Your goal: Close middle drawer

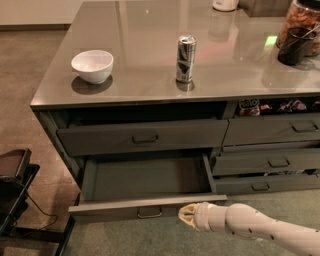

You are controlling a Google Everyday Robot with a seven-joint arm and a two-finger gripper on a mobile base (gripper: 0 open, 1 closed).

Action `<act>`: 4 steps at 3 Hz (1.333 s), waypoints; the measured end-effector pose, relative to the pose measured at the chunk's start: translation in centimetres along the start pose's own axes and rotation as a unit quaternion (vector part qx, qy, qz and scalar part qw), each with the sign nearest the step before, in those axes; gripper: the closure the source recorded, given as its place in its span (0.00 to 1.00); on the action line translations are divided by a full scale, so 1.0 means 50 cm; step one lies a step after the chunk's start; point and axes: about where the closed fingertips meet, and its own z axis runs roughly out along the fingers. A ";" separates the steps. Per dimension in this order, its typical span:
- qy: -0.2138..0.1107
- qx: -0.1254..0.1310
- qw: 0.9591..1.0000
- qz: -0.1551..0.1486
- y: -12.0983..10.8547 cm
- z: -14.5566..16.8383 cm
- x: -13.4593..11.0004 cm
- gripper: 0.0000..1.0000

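I see the grey counter (140, 45) bearing a white bowl (92, 65) at left, an upright can (185, 59) near centre, and a jar (301, 15) far right. The gripper (184, 215) sits low in front of it.

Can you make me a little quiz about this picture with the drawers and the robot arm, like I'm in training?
1. True or false: the middle drawer is pulled out and bare inside.
2. Where is the claw?
A) low down at the open drawer's front panel, beside its handle
B) up on the countertop
C) inside a right-hand drawer
3. Fill in: a white ___ stands on the countertop, apart from the can.

Key: 1 true; 2 A; 3 bowl.
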 end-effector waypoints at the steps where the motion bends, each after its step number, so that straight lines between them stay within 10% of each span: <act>1: -0.015 0.030 0.999 0.003 -0.030 0.009 0.004 1.00; 4: -0.037 0.066 0.997 0.011 -0.117 0.050 0.006 1.00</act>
